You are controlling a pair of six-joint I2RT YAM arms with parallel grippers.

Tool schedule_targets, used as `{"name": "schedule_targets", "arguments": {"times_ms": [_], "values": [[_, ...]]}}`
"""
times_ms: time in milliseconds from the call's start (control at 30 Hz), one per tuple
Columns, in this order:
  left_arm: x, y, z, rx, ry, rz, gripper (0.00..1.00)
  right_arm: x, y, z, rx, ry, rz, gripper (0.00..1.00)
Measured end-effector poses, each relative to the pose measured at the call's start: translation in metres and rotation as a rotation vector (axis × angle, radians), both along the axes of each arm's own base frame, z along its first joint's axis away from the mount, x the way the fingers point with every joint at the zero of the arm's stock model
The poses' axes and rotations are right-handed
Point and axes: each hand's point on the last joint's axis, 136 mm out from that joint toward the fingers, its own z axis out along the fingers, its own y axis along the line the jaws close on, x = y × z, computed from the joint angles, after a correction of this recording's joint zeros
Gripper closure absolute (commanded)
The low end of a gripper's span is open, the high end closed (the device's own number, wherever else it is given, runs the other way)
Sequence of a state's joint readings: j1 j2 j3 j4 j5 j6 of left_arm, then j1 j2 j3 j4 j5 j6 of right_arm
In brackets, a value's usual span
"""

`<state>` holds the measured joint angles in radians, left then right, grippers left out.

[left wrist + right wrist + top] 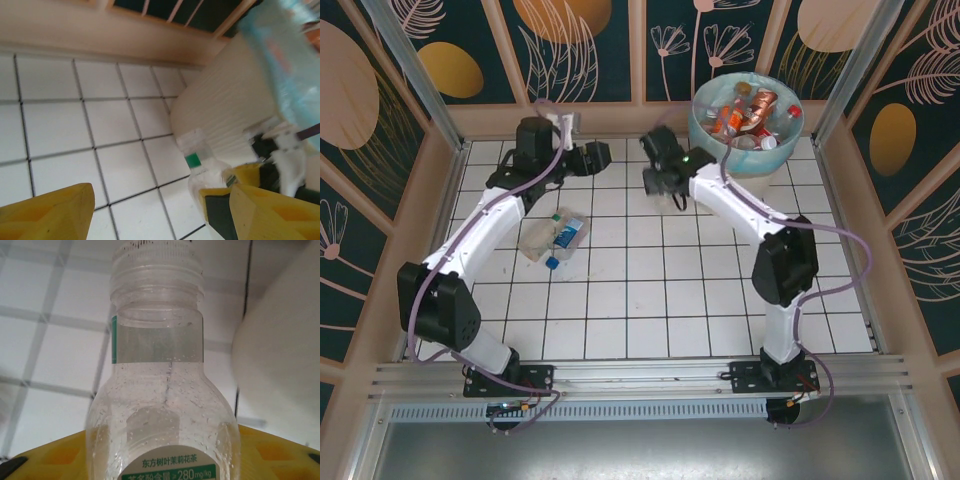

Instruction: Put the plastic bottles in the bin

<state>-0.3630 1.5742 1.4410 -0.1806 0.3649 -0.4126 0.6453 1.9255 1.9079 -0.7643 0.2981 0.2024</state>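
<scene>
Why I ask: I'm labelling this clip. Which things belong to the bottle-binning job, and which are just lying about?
Job: clear bottle in the right pincer; loose bottles on the table; bin; binned bottles inside it; left pincer, open and empty.
Just there: tiled table; patterned wall panels; metal rail at the near edge.

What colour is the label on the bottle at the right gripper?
Bottle label: green, white lettering; best in right wrist view.

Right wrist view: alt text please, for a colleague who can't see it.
A clear plastic bottle with a pale cap and a green-and-white label is gripped between the yellow jaws of the right gripper, cap pointing away. White tiles lie behind it, with the wall of the white bin at right.
</scene>
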Motion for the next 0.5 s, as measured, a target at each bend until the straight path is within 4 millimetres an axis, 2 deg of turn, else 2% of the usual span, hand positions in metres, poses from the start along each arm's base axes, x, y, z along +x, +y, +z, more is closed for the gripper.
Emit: {"name": "schedule_targets", "arguments": {"times_ms": [67,133,233,300,367,433,500], "values": [[-0.011,-0.027,0.033,-0.012,-0.085,-0.065,0.28,0.014,-0.002,0.07,0.044,-0.162,-0.006,0.57],[-0.026,-0.054,0.065,-0.039,-0.166,-0.135,0.28,0.02,-0.017,0.134,0.075,-0.315,-0.03,0.58],[-0.043,-0.079,0.096,-0.078,-0.253,-0.205,0.29,0.026,-0.057,0.205,0.107,-0.497,-0.107,0.59],[-0.048,-0.093,0.107,-0.094,-0.283,-0.236,0.29,0.034,-0.085,0.229,0.105,-0.575,-0.168,0.59],[-0.049,-0.105,0.114,-0.106,-0.302,-0.257,0.29,0.045,-0.112,0.241,0.089,-0.631,-0.234,0.59],[-0.049,-0.116,0.114,-0.109,-0.305,-0.276,0.29,0.06,-0.135,0.239,0.063,-0.653,-0.289,0.58],[-0.049,-0.124,0.108,-0.104,-0.295,-0.288,0.29,0.072,-0.145,0.23,0.046,-0.654,-0.316,0.58]]}}
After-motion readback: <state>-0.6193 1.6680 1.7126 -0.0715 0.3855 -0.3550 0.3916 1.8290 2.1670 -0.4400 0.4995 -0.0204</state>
